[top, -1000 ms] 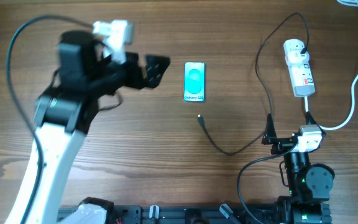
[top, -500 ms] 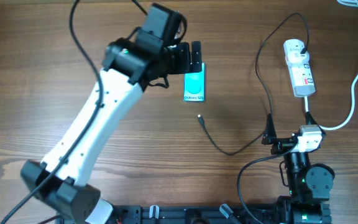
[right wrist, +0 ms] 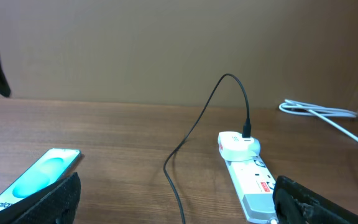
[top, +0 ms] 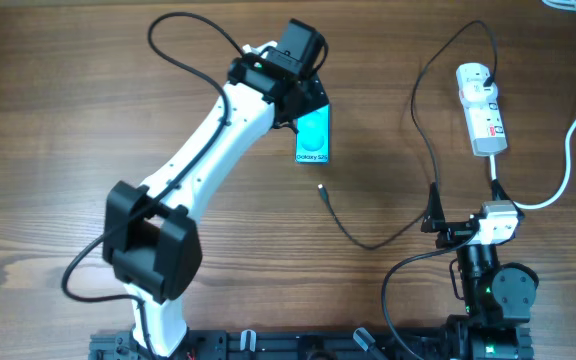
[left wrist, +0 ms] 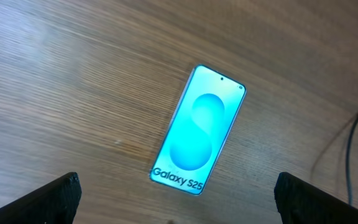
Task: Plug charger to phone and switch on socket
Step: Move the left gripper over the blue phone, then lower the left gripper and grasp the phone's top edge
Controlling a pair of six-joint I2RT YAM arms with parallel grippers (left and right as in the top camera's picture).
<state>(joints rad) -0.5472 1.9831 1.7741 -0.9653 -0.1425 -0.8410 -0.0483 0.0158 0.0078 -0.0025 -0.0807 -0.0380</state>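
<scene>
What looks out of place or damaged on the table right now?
Nothing stands out. The phone lies flat, screen lit, under the open left gripper. The charger is plugged in at the socket, its free tip lying loose near the phone's bottom edge, not yet connected.

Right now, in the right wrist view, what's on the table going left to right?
In order: cyan-screened rectangular smartphone → thin black charger cable → white elongated extension socket block → thicker white cable.
</scene>
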